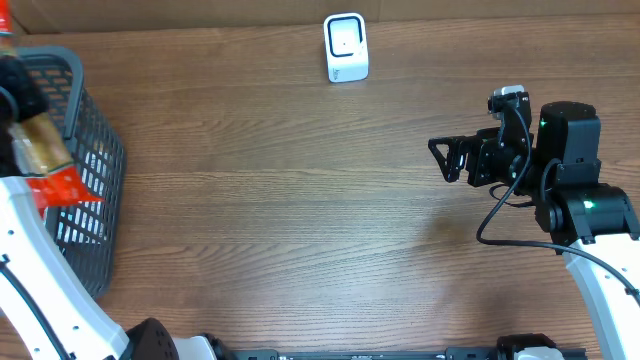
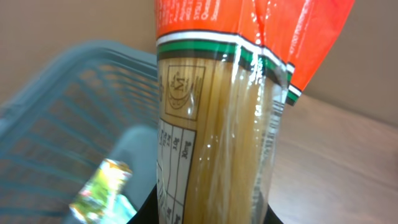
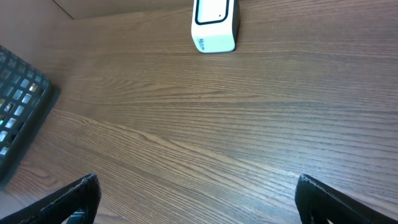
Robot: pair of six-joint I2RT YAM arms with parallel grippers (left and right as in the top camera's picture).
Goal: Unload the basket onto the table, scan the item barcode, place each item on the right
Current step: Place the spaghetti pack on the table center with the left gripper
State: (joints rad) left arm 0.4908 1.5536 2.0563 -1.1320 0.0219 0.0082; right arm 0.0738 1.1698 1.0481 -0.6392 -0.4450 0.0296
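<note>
left gripper (image 2: 205, 219): clamped on the spaghetti pack (image 2: 217, 124), low end
pack location: lifted above the basket (image 1: 100, 150), table's left edge
pack axis: runs out from the fingers, red end farthest
scanner (image 1: 346, 47): far edge, mid-table, well right of the pack
right gripper (image 1: 442, 160): jaws wide, empty, nearer the scanner, far from the pack

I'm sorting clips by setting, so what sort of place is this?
Likely a mock shop checkout on a wooden table: a white barcode scanner stands at the far edge, a grey shopping basket sits at the left, and a spaghetti packet is held over it.
</note>
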